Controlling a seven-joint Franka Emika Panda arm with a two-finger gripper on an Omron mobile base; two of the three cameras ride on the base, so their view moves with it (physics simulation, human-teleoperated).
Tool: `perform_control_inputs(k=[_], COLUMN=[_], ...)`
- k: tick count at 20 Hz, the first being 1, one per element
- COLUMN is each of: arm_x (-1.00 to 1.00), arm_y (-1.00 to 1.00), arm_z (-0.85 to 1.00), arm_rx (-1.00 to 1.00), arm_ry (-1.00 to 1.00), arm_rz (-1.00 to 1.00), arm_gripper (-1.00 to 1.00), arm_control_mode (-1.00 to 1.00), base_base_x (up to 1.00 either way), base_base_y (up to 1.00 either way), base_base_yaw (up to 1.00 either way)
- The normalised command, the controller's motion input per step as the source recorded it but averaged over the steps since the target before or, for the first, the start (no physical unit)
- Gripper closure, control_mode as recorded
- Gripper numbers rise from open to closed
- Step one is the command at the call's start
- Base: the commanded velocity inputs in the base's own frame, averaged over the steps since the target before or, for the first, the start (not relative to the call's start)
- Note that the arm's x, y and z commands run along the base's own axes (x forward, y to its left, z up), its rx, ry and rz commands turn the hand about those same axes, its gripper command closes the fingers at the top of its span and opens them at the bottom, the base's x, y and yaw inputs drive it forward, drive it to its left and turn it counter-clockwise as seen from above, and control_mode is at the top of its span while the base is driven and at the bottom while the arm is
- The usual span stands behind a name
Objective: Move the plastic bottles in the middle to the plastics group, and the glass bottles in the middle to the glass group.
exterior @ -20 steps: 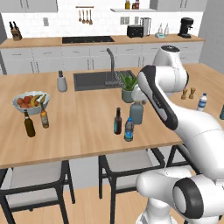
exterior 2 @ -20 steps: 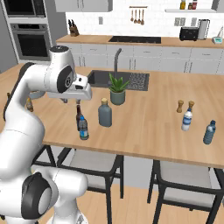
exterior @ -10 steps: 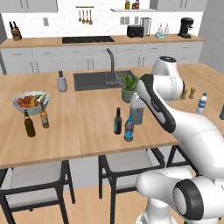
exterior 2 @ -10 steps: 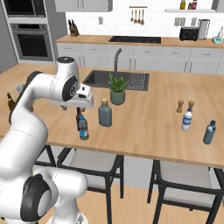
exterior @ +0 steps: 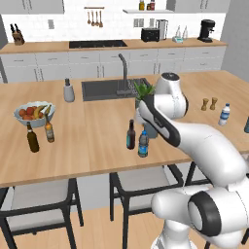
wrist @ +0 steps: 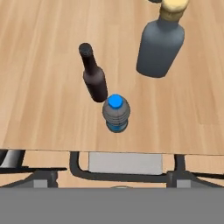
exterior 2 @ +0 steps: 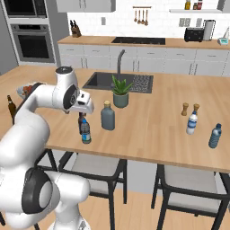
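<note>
You are working over the three bottles in the middle of the desk (exterior: 97,146), and none of them is moved yet. The small blue water bottle (wrist: 116,113) is standing at the near edge. The brown beer bottle (wrist: 93,78) is standing just beside it, a little farther in. The grey flask (wrist: 160,43) with the cork is standing farther back, to the right in the hand view.

Your pincer is up above them, looking down. I cannot see the tips in the pictures, but it is reading as spread wide, and nothing is in it.

I think the blue water bottle is the one to take first, since it is nearly straight under the hand. To do this well:

- Line up right over the blue cap before you are going down.
- Turn the hand so the fingers are passing on the free sides, not on the side where the beer bottle is standing. It is so close you could knock it over.
- Go down slowly and squeeze around the body, below the cap.
- Lift straight up, because the desk edge is right there and the bottle could fall.

Then carry it to the plastics group, the clear water bottle (exterior 2: 192,123) and the darker blue bottle (exterior 2: 214,136), far on the right side. The glass group (exterior: 40,134) is waiting far on the left, by the fruit bowl (exterior: 34,113).
</note>
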Motion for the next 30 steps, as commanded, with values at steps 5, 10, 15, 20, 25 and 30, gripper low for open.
perform_control_inputs(k=[5, 10, 15, 20, 25, 30], arm_x=[0.24, 0.04, 0.0, 0.03, 0.21, 0.46], arm_y=[0.01, 0.0, 0.0, 0.0, 0.0, 0.0], arm_z=[-0.16, -0.36, -0.43, -0.41, -0.13, 0.0], arm_rx=[-0.01, 0.0, 0.0, 0.0, 0.0, 0.0], arm_ry=[0.01, 0.0, 0.0, 0.0, 0.0, 0.0], arm_rz=[-0.01, 0.0, 0.0, 0.0, 0.0, 0.0], arm_gripper=[-1.0, -1.0, -1.0, -1.0, -1.0, -1.0], arm_control_mode=[-1.0, -1.0, -1.0, -1.0, -1.0, -1.0], base_base_x=[0.0, 0.0, 0.0, 0.0, 0.0, 0.0], base_base_y=[0.0, 0.0, 0.0, 0.0, 0.0, 0.0], base_base_yaw=[0.0, 0.0, 0.0, 0.0, 0.0, 0.0])
